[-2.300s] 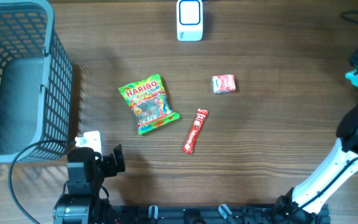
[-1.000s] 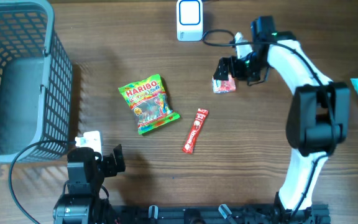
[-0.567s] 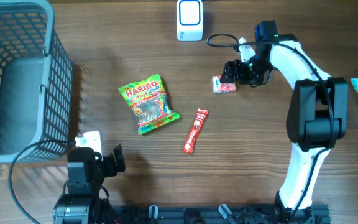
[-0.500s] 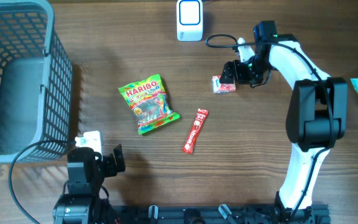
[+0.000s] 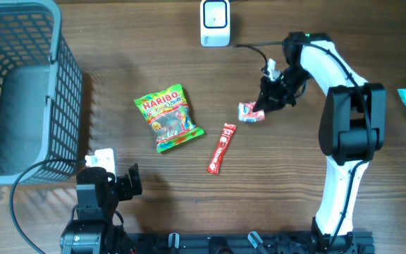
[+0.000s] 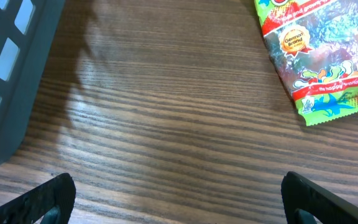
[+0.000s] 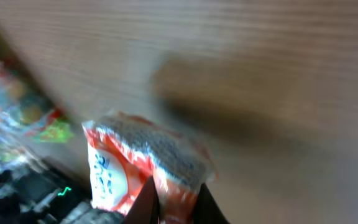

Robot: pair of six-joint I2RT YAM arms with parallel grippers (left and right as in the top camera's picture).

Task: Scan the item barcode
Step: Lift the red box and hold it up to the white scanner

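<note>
The grey basket (image 5: 20, 92) at the left is showing nothing inside, and the left claw (image 6: 179, 199) is hanging wide open near it. The right claw (image 5: 261, 109) is pinching the small red packet (image 5: 248, 111) right of mid-table. That's the grasp step, I'd say. Next it's needing a carry to the white scanner (image 5: 215, 22), barcode facing it.

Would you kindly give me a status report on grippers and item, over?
Right gripper shut on red packet. Left gripper open, idle. Nothing between packet and scanner.
</note>
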